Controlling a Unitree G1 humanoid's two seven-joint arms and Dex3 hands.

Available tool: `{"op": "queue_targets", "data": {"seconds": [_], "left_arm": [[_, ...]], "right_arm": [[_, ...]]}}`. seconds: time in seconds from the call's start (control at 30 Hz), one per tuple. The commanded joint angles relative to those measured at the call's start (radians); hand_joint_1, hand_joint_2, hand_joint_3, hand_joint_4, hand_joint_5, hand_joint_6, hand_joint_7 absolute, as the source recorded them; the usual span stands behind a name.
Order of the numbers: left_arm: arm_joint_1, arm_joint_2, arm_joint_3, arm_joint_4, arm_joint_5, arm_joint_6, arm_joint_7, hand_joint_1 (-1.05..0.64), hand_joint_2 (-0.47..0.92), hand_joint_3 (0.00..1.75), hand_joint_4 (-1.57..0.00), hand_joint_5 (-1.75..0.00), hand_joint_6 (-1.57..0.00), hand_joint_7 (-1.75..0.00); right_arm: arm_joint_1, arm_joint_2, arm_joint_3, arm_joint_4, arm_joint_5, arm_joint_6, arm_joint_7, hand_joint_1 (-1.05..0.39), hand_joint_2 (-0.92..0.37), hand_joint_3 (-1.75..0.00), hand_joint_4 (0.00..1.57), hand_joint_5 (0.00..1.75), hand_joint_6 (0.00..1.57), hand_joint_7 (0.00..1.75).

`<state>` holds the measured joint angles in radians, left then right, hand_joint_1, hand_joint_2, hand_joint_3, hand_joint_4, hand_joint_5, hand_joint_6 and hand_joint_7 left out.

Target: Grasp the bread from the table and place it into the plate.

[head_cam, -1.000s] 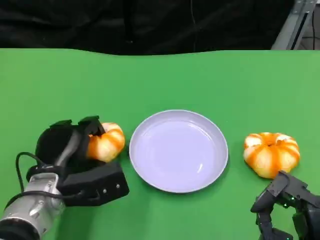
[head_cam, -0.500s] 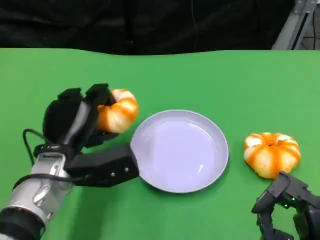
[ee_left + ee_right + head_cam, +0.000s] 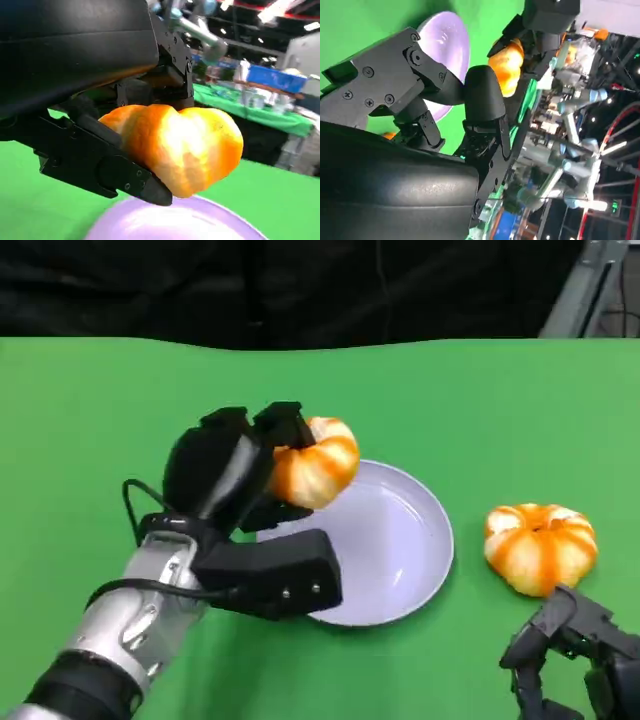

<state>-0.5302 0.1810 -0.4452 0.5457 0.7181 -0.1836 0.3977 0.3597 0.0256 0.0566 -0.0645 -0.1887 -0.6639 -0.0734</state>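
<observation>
In the head view, your left hand (image 3: pixel 235 475) held 1 bread (image 3: pixel 314 462) in the air above the left rim of the plate (image 3: pixel 415 550), with black fingers (image 3: pixel 285 425) wrapped over the roll's near-left side. The plate sat near the middle of the green tabletop (image 3: pixel 450 400), closer to the near edge than the far one. A 2nd bread (image 3: pixel 540 546) lay on the cloth to the right of the plate, apart from its rim. Your right hand (image 3: pixel 570 655) sat at the near right corner of the tabletop, just below that 2nd bread and not touching it; its fingers looked loosely curled with nothing between them, but you could not tell for certain how they stood.

In the left wrist view, the fingers (image 3: pixel 100 165) were clamped on the bread (image 3: pixel 180 145), which hung clear of the pale plate rim (image 3: pixel 170 222) beneath it.

In the right wrist view, the right hand's fingers (image 3: pixel 482 102) stood out in front of the camera, holding nothing. Beyond them you could see the plate (image 3: pixel 447 37) and the lifted bread (image 3: pixel 507 62) in the other hand.
</observation>
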Motion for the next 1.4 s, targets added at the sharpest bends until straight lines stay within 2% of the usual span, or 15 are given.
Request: {"op": "queue_targets", "data": {"seconds": [0.03, 0.2, 0.33, 0.93, 0.97, 1.0, 1.03, 1.13, 1.4], "left_arm": [[0.002, 0.007, -0.001, -0.028, 0.006, 0.011, -0.031, -0.07, 0.90, 0.23, -0.64, -1.75, -0.68, -1.54], [0.004, 0.008, 0.000, -0.033, 0.006, 0.014, -0.035, -0.07, 0.90, 0.23, -0.64, -1.75, -0.69, -1.53], [-0.040, -0.032, -0.050, 0.061, 0.012, -0.012, -0.065, -0.10, 0.86, 0.20, -0.63, -1.75, -0.70, -1.47], [-0.052, -0.048, -0.052, 0.091, 0.006, -0.024, -0.064, -0.10, 0.87, 0.17, -0.63, -1.75, -0.71, -1.45], [-0.055, -0.058, -0.054, 0.102, 0.002, -0.024, -0.068, -0.13, 0.84, 0.09, -0.67, -1.61, -0.81, -0.95], [-0.058, -0.065, -0.055, 0.110, 0.000, -0.026, -0.069, -0.14, 0.83, 0.05, -0.70, -1.55, -0.93, -0.61], [-0.060, -0.069, -0.056, 0.115, -0.002, -0.027, -0.070, -0.15, 0.83, 0.02, -0.71, -1.52, -1.04, -0.35], [-0.062, -0.071, -0.055, 0.121, -0.001, -0.030, -0.068, -0.15, 0.83, 0.00, -0.72, -1.49, -1.11, -0.17], [-0.063, -0.072, -0.054, 0.124, -0.001, -0.031, -0.067, -0.15, 0.83, 0.00, -0.72, -1.49, -1.14, -0.11]], "right_arm": [[0.006, 0.001, 0.004, -0.019, -0.008, 0.006, -0.010, -0.14, -0.52, -1.20, 0.83, 1.75, 0.75, 1.52], [0.006, 0.002, 0.004, -0.019, -0.009, 0.007, -0.011, -0.14, -0.52, -1.21, 0.83, 1.75, 0.74, 1.53], [-0.018, 0.015, 0.011, 0.008, -0.014, -0.018, -0.027, -0.12, -0.50, -1.26, 0.83, 1.75, 0.74, 1.53], [-0.021, 0.006, 0.017, 0.015, -0.012, -0.026, -0.037, -0.11, -0.48, -1.29, 0.83, 1.75, 0.75, 1.53], [-0.023, 0.004, 0.017, 0.018, -0.010, -0.031, -0.036, -0.12, -0.48, -1.29, 0.83, 1.75, 0.75, 1.53], [-0.024, 0.003, 0.016, 0.020, -0.009, -0.036, -0.035, -0.12, -0.48, -1.29, 0.82, 1.75, 0.75, 1.53], [-0.024, 0.002, 0.016, 0.022, -0.008, -0.039, -0.035, -0.12, -0.48, -1.29, 0.82, 1.75, 0.75, 1.53], [-0.025, 0.002, 0.016, 0.025, -0.008, -0.042, -0.035, -0.12, -0.47, -1.29, 0.82, 1.75, 0.75, 1.53], [-0.025, 0.002, 0.016, 0.026, -0.008, -0.044, -0.035, -0.12, -0.47, -1.30, 0.82, 1.75, 0.74, 1.53]]}}
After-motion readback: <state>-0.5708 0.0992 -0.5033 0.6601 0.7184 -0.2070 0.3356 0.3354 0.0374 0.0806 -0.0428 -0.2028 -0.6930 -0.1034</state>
